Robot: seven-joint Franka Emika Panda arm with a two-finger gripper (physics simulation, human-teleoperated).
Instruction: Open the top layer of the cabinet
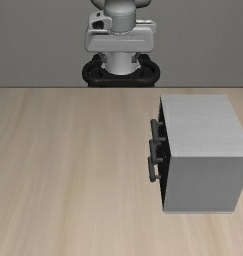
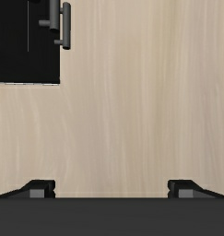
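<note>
1. You have a flat table (image 1: 73,170) with a pale wood grain, and on it a boxy grey cabinet (image 1: 205,150) with smooth, plain walls.
2. The cabinet stands at the exterior view's right. Its dark front faces the exterior view's left and carries grey bar handles (image 1: 153,152).
3. In the wrist view, your gripper (image 2: 112,189) hangs over bare table, fingers spread wide and holding nothing, well apart from the cabinet's black front.
4. The white arm (image 1: 117,38) rises from a black base behind the table.
</note>
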